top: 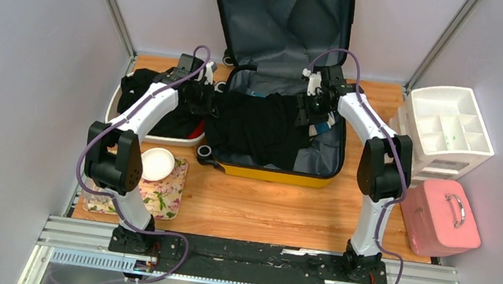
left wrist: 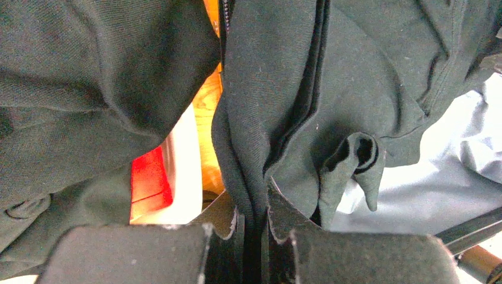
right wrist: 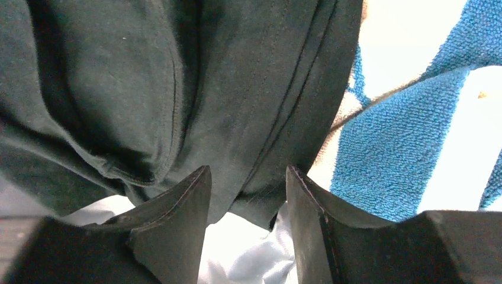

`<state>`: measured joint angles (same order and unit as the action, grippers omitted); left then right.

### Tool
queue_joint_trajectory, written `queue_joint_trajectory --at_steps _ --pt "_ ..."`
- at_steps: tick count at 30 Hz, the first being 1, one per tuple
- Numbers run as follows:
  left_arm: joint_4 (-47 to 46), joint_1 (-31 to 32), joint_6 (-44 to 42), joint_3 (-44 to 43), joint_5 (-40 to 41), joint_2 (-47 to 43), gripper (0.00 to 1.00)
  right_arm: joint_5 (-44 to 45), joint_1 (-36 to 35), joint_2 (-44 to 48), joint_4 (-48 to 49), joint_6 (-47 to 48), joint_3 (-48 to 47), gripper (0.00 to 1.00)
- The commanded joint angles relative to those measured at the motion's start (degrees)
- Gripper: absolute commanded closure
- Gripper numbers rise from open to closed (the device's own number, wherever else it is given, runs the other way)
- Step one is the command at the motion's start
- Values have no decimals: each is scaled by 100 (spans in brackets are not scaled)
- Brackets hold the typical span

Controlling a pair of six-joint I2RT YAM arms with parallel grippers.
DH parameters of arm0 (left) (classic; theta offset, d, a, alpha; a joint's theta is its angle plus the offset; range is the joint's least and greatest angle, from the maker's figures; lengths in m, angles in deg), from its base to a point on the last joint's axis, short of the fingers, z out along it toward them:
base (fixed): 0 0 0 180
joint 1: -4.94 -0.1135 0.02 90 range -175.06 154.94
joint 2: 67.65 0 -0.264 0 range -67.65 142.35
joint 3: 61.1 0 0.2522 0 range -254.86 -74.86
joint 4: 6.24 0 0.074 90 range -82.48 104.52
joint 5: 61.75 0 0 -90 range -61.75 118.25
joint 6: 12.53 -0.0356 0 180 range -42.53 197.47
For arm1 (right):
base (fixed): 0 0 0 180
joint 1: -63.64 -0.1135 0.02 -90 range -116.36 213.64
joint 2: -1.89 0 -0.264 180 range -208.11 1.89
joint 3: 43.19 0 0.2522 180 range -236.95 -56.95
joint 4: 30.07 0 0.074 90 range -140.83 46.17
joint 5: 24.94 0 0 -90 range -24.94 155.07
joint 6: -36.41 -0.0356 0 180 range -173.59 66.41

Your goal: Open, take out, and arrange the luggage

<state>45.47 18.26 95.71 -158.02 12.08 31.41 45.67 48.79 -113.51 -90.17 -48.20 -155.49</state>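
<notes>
The fingers (left wrist: 148, 254) of our left gripper (left wrist: 253, 207) are pressed together on a fold of the black garment (left wrist: 278, 89), which rises from between the tips and fills most of the view beyond them. Left of these fingers lies other dark clothing (left wrist: 89, 77). In the gap between the two dark masses we see a strip of red fabric (left wrist: 148, 177), the wall of a white tub (left wrist: 183, 154) and a sliver of the wooden table (left wrist: 207, 112). Right of the fingers, a pale grey cloth (left wrist: 438, 177) lies under the garment.

The fingers (right wrist: 177, 225) of our right gripper (right wrist: 247, 177) stand spread and grip nothing. The garment's hem hangs just beyond the tips, in line with the gap; we cannot tell whether it touches them. Right of these fingers lies a blue-and-white towel (right wrist: 402, 136).

From above, the luggage (top: 280, 176) lies open on the table. Its yellow shell shows along the near edge, with one of its black wheels (top: 203, 152) at the near left corner. Its lid (top: 284, 17), lined in dark grey, stands up against the back wall. The left fingers are at its left rim and the right fingers are inside it, towards the right rim, with the garment spread across the base between them.

Outward from the left fingers sits the tub, and nearer the arm bases a white bowl (top: 157, 163) rests on a floral mat (top: 167, 200). Outward from the right fingers stands a white organiser (top: 451, 122) with open compartments. Just beside it, on the near side, is a pink case (top: 433, 220) with a metal handle.
</notes>
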Motion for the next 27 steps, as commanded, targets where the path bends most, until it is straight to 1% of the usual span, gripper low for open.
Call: queue_joint_trajectory --at_steps 1,3,7,12,14,17,20,21,23,24,26,27 --pt "63 -49 -180 -245 131 -204 100 243 -27 -97 21 85 -112 48" --pt "63 -49 -163 -236 105 -204 100 348 -18 -106 -40 120 -174 48" --pt "28 -40 -154 -236 78 -186 100 384 61 -28 -461 138 -201 49" --pt "-7 -49 -110 -280 61 -142 100 165 123 280 -603 121 212 44" --pt "-7 -40 -84 -289 52 -116 100 42 132 298 -604 86 370 41" --pt "-16 -49 -57 -298 26 -98 100 -29 132 211 -612 41 467 36" --pt "-7 -49 -66 -342 34 -63 100 -204 184 35 -560 6 468 35" --pt "-7 -49 -75 -350 34 -72 100 -405 202 -79 -560 -11 441 35" --pt "10 -49 -84 -359 52 -63 100 -669 219 -150 -559 -38 371 39" --pt "10 -49 -92 -359 52 -63 100 -949 220 -185 -560 -55 327 40" --pt "10 -40 -84 -368 34 -63 100 -1267 219 -194 -577 -82 283 49" --pt "-7 -49 -92 -377 8 -63 100 -1564 220 -194 -612 -64 239 55"
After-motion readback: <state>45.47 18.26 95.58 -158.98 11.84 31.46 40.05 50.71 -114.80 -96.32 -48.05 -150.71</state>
